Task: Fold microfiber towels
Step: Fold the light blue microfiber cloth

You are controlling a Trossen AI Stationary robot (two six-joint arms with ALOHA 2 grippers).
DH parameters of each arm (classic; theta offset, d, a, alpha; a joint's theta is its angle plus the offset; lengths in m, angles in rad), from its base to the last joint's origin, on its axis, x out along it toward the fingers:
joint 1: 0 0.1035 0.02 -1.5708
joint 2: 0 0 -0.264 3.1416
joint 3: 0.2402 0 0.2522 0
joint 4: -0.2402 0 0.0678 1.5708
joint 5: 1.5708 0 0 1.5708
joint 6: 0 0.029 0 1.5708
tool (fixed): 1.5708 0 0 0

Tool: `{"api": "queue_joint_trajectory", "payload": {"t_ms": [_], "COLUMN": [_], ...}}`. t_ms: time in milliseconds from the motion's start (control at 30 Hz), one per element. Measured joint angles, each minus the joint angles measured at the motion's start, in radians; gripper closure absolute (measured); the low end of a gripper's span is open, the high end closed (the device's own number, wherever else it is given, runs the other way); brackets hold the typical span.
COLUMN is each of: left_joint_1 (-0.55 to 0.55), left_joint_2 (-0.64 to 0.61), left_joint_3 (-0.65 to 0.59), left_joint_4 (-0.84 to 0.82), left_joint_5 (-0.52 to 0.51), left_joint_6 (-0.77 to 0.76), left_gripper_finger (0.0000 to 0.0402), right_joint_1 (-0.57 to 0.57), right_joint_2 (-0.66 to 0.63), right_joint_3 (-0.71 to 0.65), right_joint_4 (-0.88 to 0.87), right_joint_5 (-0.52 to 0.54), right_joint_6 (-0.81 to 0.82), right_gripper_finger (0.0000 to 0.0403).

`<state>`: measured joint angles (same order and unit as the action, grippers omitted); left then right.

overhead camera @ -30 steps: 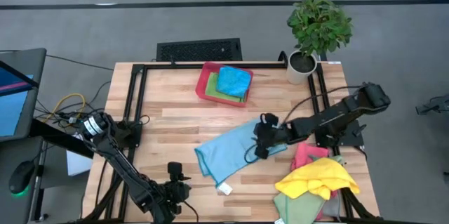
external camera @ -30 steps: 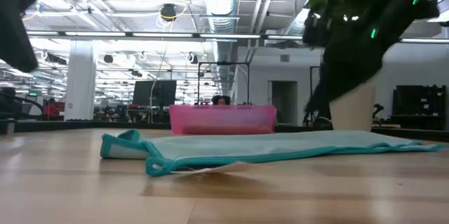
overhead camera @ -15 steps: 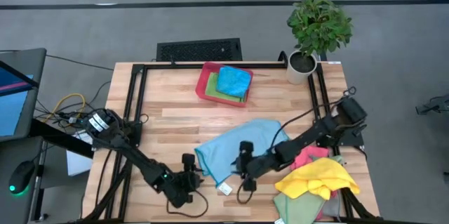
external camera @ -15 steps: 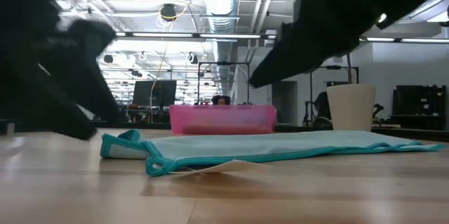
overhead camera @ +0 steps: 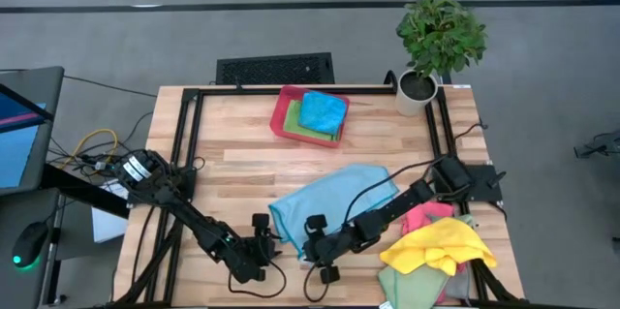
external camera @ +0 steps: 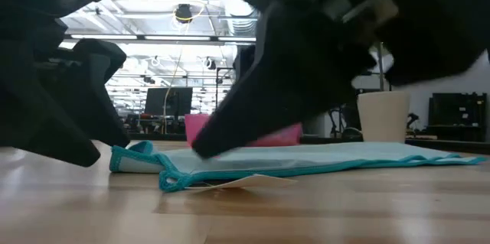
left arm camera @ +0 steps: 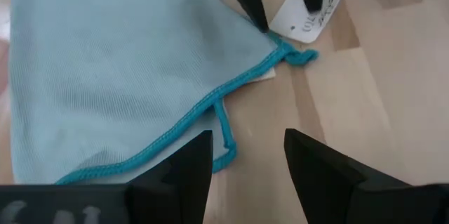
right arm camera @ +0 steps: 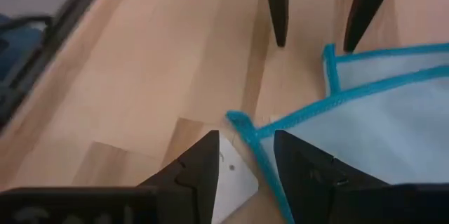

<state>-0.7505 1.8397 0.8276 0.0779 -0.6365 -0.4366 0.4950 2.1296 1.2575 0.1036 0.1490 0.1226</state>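
Observation:
A light blue towel (overhead camera: 327, 204) lies spread flat on the table, with a white label (left arm camera: 310, 13) at its near corner. My left gripper (overhead camera: 275, 245) is open and low at the towel's near left edge; its fingers stand on either side of the teal hem (left arm camera: 223, 129). My right gripper (overhead camera: 308, 251) is open and low at the labelled near corner (right arm camera: 240, 121), facing the left gripper. Whether either touches the cloth, I cannot tell. In the low view the towel (external camera: 306, 158) lies flat behind both dark grippers.
A red tray (overhead camera: 285, 115) at the far middle holds folded green and blue towels. A heap of yellow, pink and green towels (overhead camera: 436, 249) lies at the near right. A potted plant (overhead camera: 438, 46) stands at the far right corner.
My right gripper has gone from the towel's right side toward the table's near edge and left, down to the towel's labelled near corner. My left gripper has gone toward the right, up to the towel's near left edge. The towel has stayed flat.

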Motion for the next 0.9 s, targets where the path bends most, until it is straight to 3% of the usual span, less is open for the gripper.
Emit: {"api": "queue_joint_trajectory", "payload": {"t_ms": [433,833,900], "left_joint_1": [0.031,0.035,0.034], "left_joint_2": [0.023,0.043,0.043], "left_joint_3": [0.000,0.001,0.001], "left_joint_4": [0.006,0.051,0.051], "left_joint_5": [0.011,0.005,0.005], "left_joint_6": [0.008,-0.030,-0.046], "left_gripper_finger": [0.0230,0.0230,0.0230], "right_joint_1": [-0.033,-0.032,-0.032], "right_joint_2": [0.033,0.017,0.001], "right_joint_3": [0.003,0.002,-0.002], "right_joint_4": [-0.016,-0.069,-0.085], "right_joint_5": [-0.007,0.039,0.036], "right_joint_6": [0.011,0.041,0.038], "right_gripper_finger": [0.0243,0.0386,0.0390]}}
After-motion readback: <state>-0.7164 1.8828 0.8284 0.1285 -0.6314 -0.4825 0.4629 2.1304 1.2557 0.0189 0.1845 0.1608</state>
